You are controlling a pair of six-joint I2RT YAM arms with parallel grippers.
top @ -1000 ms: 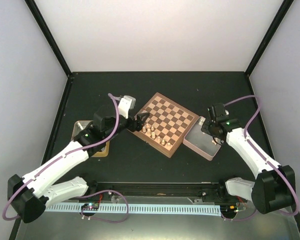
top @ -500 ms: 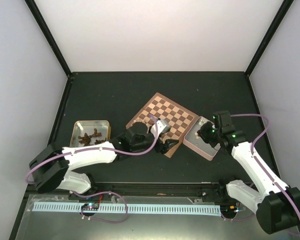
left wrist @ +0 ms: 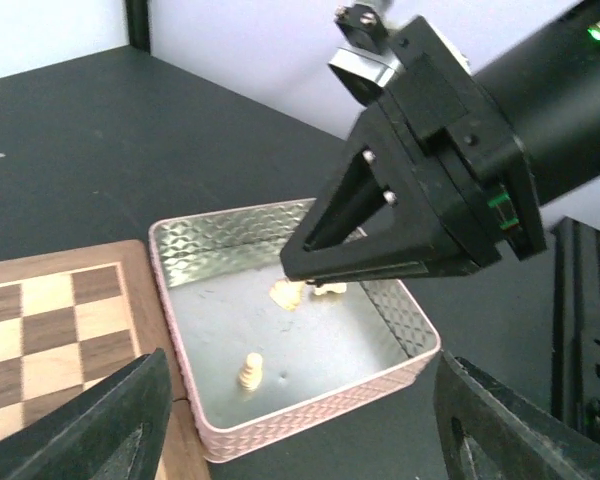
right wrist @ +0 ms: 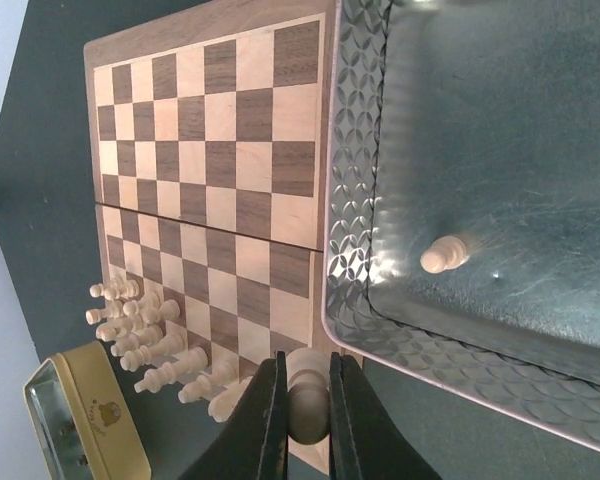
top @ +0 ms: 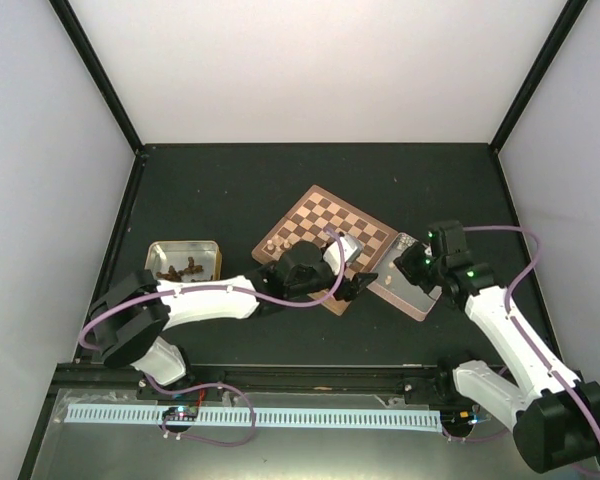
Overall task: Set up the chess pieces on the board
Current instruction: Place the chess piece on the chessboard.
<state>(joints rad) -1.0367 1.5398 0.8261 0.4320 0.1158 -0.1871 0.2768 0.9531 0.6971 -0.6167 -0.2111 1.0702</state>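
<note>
The board lies tilted at mid-table; its near edge is partly hidden under my left arm. A few pale chess pieces show at its left corner. In the right wrist view several pale chess pieces stand in rows on the board. My right gripper is shut on a pale chess piece beside the grey tray. My left gripper is open and empty, facing the grey tray, which holds a pale pawn and more pale pieces under the right gripper.
A yellow tin with dark brown pieces sits left of the board. The grey tray touches the board's right edge. My left gripper and my right gripper are close together there. Black frame posts bound the table.
My left arm has swung from the board's left corner along its near edge to the grey tray. My right gripper has shifted slightly left over the tray.
</note>
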